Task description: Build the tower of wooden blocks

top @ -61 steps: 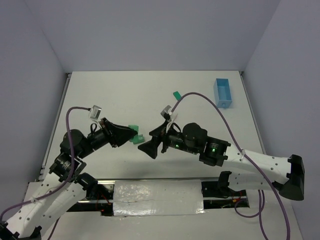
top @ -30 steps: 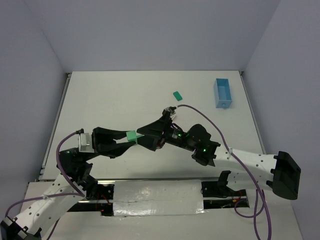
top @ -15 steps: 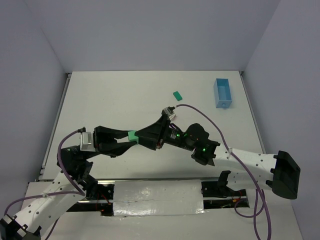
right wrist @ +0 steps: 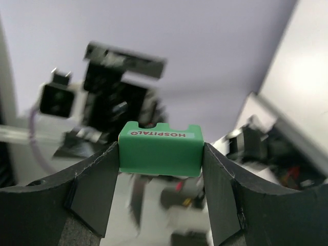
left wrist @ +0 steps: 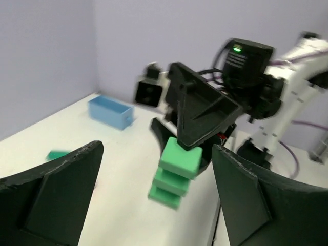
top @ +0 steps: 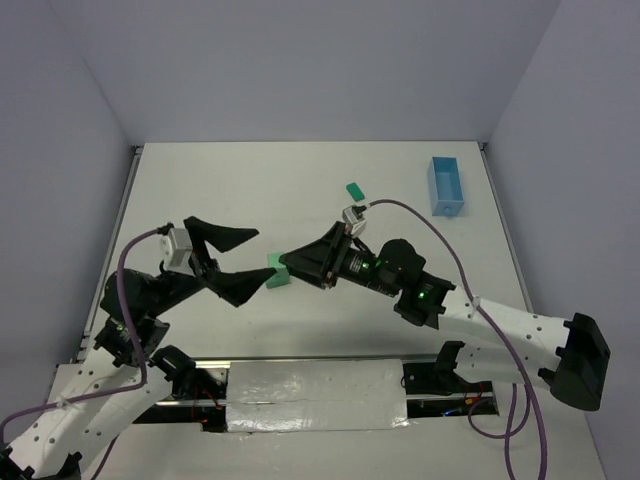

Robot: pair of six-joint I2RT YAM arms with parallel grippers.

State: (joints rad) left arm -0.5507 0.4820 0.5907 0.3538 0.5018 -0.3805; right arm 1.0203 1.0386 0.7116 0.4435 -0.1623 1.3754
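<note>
We see the right pincer [top: 290, 268] clenched on a green block [right wrist: 160, 152], gripping its two short ends, so its long axis runs from finger to finger. The left pincer [top: 258, 257] is released, with its fingers spread wide on either side of that block and not touching it. The block is held over the near middle of the tabletop [top: 230, 190], just right of the left pincer.

It is a rounded green piece whose notched edge is labelled HOSPITAL. From the left wrist we see more green below it, too blurred to separate. A spare green block [top: 353, 189] lies farther off, toward a blue box [top: 447, 186]. We judge that the placing falls to the right arm.
</note>
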